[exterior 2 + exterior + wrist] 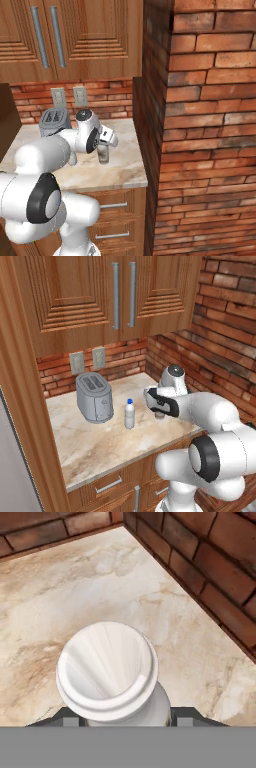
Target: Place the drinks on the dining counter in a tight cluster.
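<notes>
A slim grey-brown bottle with a pale cap (106, 669) stands upright on a small marbled counter, near the brick corner. My gripper (125, 719) comes down over it from above, a dark fingertip pressed to each side of its neck, shut on it. The same bottle (103, 155) pokes out below the hand (102, 142) in the right base view, and its base (160, 416) shows under the gripper (159, 408) in the left base view. A slim white bottle with a blue cap (129, 413) stands free, a little to the left. The dining counter is out of view.
A steel toaster (94, 396) sits at the back left of the small marbled counter (90, 446). Brick walls (200, 356) close in the back and right side, and wooden cabinets (100, 296) hang above. A brick pillar (200, 125) stands to the right.
</notes>
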